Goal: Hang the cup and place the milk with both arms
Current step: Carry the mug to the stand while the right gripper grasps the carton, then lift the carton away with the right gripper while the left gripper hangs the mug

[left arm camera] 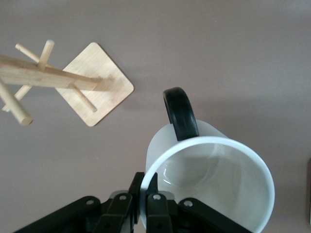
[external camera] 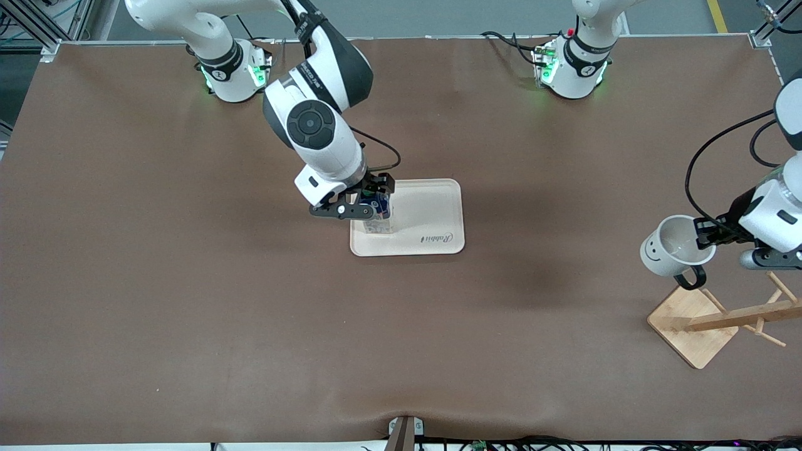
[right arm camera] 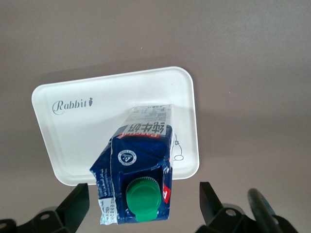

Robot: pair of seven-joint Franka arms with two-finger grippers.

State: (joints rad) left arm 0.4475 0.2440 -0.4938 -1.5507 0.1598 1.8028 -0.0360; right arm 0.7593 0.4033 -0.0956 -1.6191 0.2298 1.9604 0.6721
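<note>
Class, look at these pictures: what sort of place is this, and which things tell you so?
Probably a robotics lab: two white arms bolted to a brown-covered table, cables along its edges, staged props. The left gripper holds a white mug; the right gripper stands open around a blue milk carton.

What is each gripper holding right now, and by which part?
Left gripper pinches the cup by its rim. Right gripper is open around the milk on the tray, holding nothing.

One cup (external camera: 667,252), one milk (external camera: 376,213), one tray (external camera: 432,213), one wooden rack (external camera: 727,316), two arms
</note>
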